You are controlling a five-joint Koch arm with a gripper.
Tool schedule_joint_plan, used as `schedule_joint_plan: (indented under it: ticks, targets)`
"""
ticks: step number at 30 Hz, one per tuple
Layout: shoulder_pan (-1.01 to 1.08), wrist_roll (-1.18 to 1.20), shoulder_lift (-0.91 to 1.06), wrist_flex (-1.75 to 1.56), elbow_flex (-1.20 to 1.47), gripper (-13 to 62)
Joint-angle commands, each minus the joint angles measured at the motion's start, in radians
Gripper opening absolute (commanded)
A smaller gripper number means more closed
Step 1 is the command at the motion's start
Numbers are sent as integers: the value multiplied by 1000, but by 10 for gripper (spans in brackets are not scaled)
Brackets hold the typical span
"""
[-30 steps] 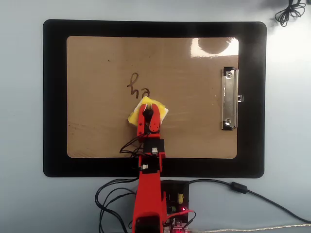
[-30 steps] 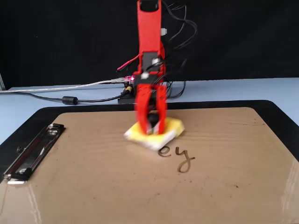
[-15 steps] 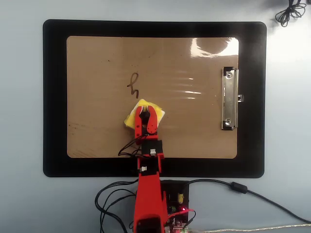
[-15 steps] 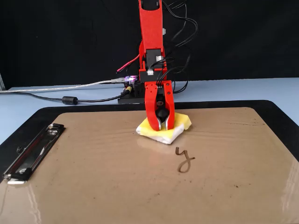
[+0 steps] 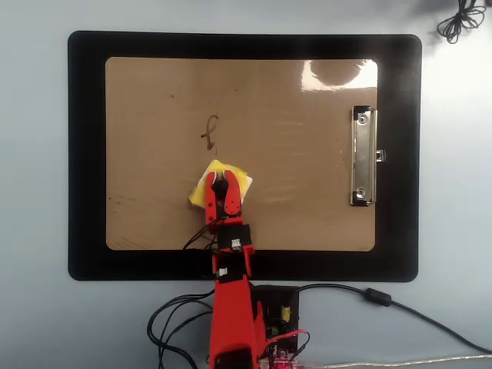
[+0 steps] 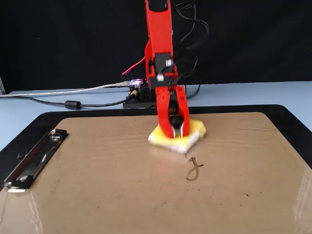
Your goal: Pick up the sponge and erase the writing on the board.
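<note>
The yellow sponge (image 5: pixel 243 181) lies flat on the tan board (image 5: pixel 300 146), just below the writing (image 5: pixel 211 131) in the overhead view. The writing is one small dark looped stroke. My red gripper (image 5: pixel 223 178) reaches down onto the middle of the sponge, its jaws closed around the black dot there. In the fixed view the sponge (image 6: pixel 193 129) rests on the board (image 6: pixel 97 190) under the gripper (image 6: pixel 176 130), and the writing (image 6: pixel 194 168) is a short way in front of it, apart from the sponge.
The silver clip (image 5: pixel 363 157) sits at the board's right short edge in the overhead view and at the left in the fixed view (image 6: pixel 34 158). A black mat (image 5: pixel 84 154) frames the board. The arm's base, control board (image 5: pixel 280 315) and cables (image 5: pixel 173 327) lie behind the mat.
</note>
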Motion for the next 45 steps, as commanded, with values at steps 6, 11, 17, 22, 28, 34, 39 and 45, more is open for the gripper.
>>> schedule_joint_plan:
  ticks: [6,11,17,22,28,34,39,45]
  targets:
    - [0,-29,-565,14,-675,-80]
    - [-2,-32,-370,32,-451,-80]
    - [-11,-29,-58,21,-118,-80]
    - [115,-21,-663,26,-818,-80]
    - [152,-9,-586,35,-739,-80]
    - [137,-11,-325,32,-443,-80]
    - [132,-11,-850,44,-1065,-80]
    - [44,-25,-606,92,-750,-80]
